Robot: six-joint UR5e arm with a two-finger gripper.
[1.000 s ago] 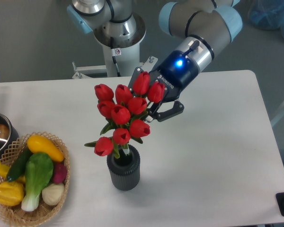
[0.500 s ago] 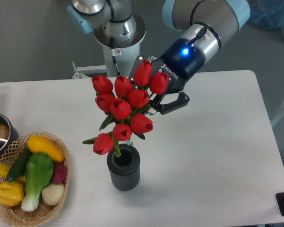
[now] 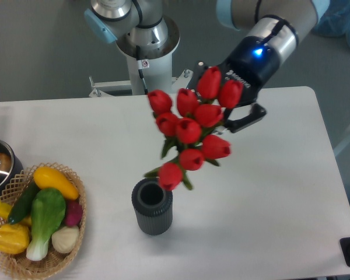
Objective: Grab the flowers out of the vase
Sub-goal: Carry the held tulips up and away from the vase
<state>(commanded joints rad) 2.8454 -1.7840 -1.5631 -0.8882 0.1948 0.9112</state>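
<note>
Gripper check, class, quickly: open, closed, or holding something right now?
Gripper: closed on the bunch of red tulip flowers with green stems, held clear of the dark grey ribbed cylindrical vase.

Flowers [image 3: 192,131] above-right of vase [image 3: 153,207], basket [image 3: 32,256] far left

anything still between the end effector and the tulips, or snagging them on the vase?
Nothing visible. The end effector is closed on the bunch of red tulips with green stems, which hangs above and to the right of the dark grey ribbed cylindrical vase. The vase mouth looks empty; the stem ends are hidden behind the buds.
</note>
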